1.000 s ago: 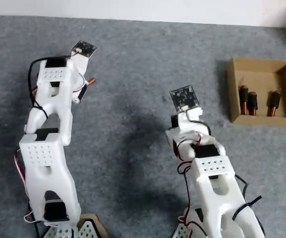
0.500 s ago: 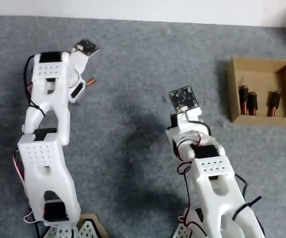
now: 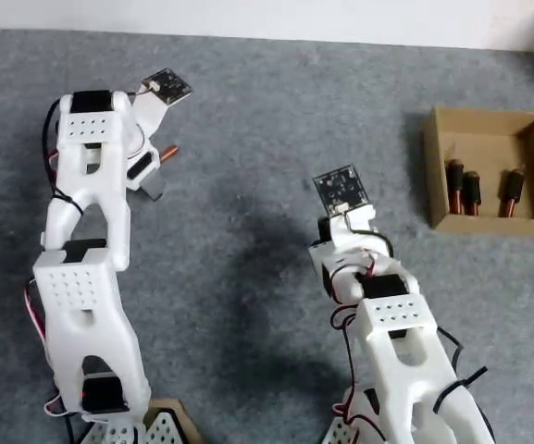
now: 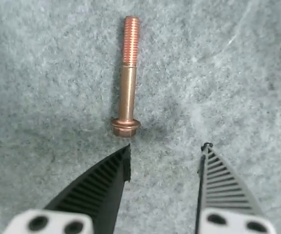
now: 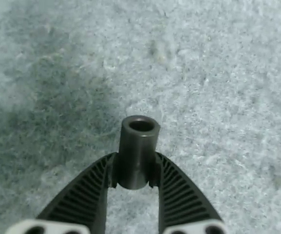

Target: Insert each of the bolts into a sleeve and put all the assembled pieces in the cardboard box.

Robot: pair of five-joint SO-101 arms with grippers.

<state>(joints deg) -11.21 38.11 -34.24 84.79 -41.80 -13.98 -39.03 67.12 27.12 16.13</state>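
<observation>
Two wrist views: left gripper (image 4: pixel 167 147) spread near bolt (image 4: pixel 127 78), right gripper (image 5: pixel 134 163) pinching sleeve (image 5: pixel 137 141).

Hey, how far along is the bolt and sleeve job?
Done: three assembled pieces lie in the cardboard box. In hand: the right tool grips a sleeve, the left tool hangs open near a bolt on the carpet. Left: grasp that bolt, insert it, box the piece.
</observation>
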